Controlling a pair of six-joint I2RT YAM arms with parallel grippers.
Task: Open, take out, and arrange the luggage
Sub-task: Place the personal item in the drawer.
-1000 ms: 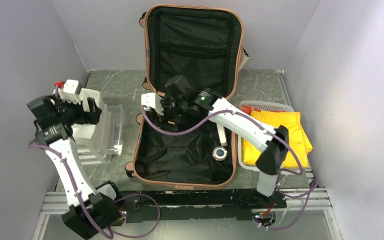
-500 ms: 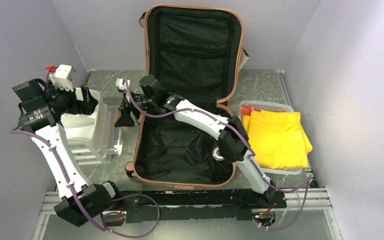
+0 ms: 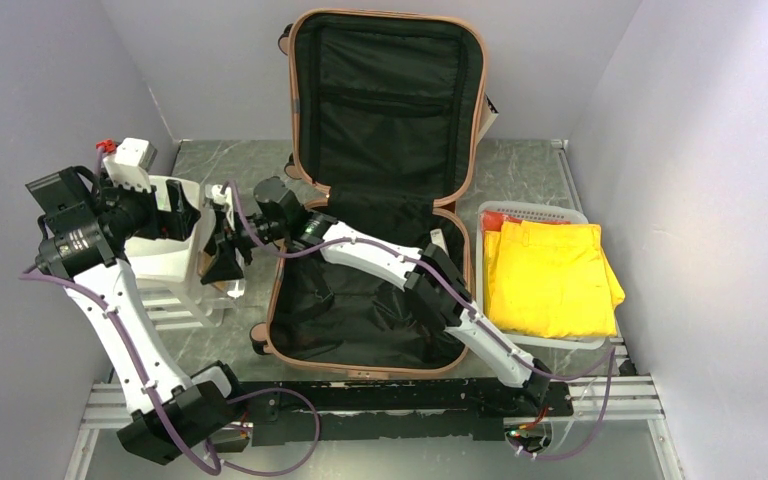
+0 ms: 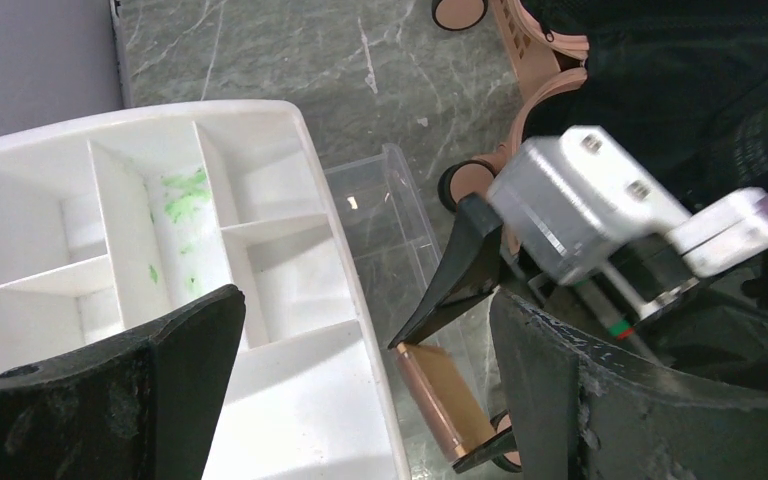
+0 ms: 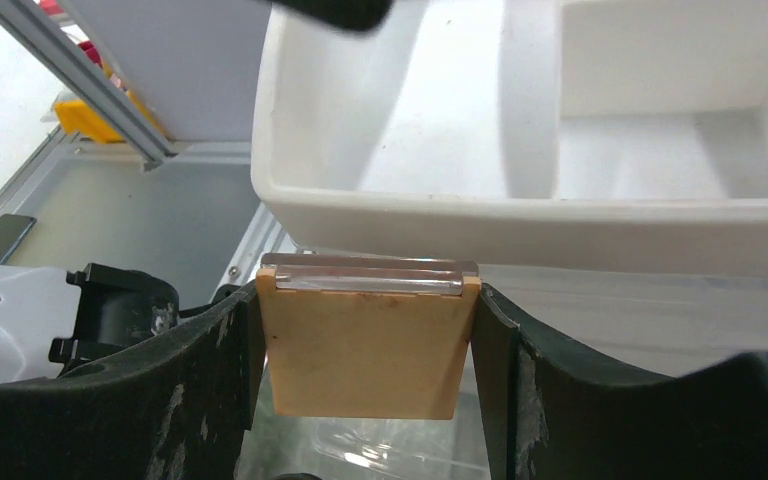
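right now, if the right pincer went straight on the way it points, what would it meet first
Most likely the near wall of the white divided tray, directly ahead of the tan flat piece the right pincer holds; depth is unclear.

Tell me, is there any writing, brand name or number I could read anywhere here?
No text can be read in these views.
On the luggage: no lettering shows.
On the tan slab: plain face.
On the white divided tray: only green smudges, no words.

A salmon-pink suitcase (image 3: 385, 120) lined in black, yellow cloth (image 3: 550, 275) in a pale basket (image 3: 530, 208), a white tray (image 4: 290, 400) smeared green, a tan card (image 5: 365, 350), all on a grey, white-veined marble-patterned table (image 4: 360, 60)
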